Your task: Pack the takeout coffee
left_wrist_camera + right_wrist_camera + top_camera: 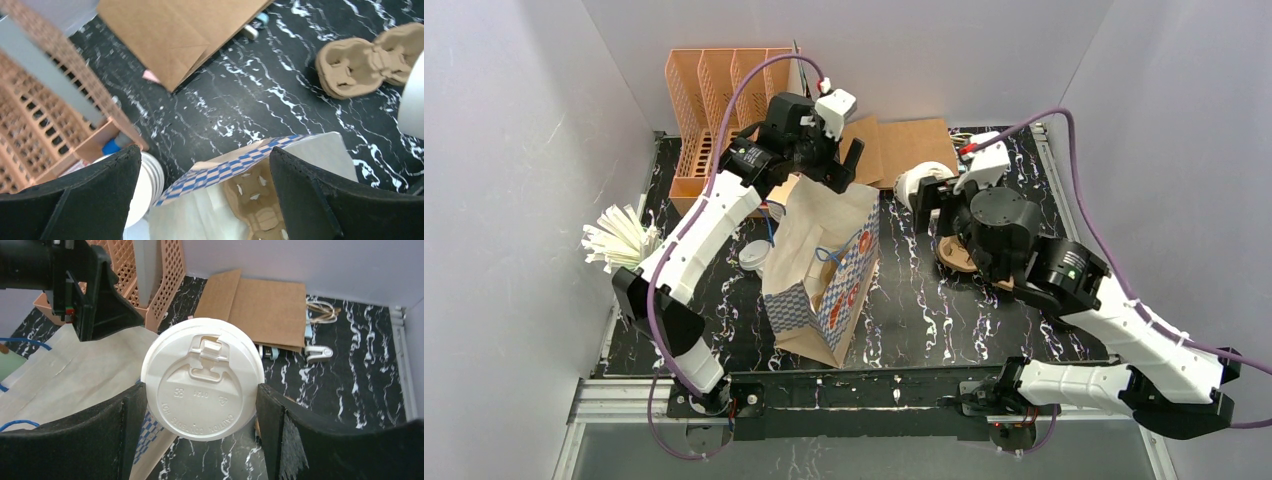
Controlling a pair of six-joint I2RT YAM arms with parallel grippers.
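marbled table (924, 300), cup (202, 385) seemingly sideways

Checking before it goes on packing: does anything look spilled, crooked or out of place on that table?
Nothing spilled or damaged that I can see. The straws splay out past the table's left edge, and a pulp tray and a white lid lie loose either side of the paper bag. The held cup looks intact.

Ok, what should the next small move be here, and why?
Probably bring the left tool onto the paper bag's rim and close it there. Its jaws stand open and empty right over the bag's mouth, with a pulp cup tray already inside, while the right tool holds a lidded coffee cup that would likely need that opening held steady.
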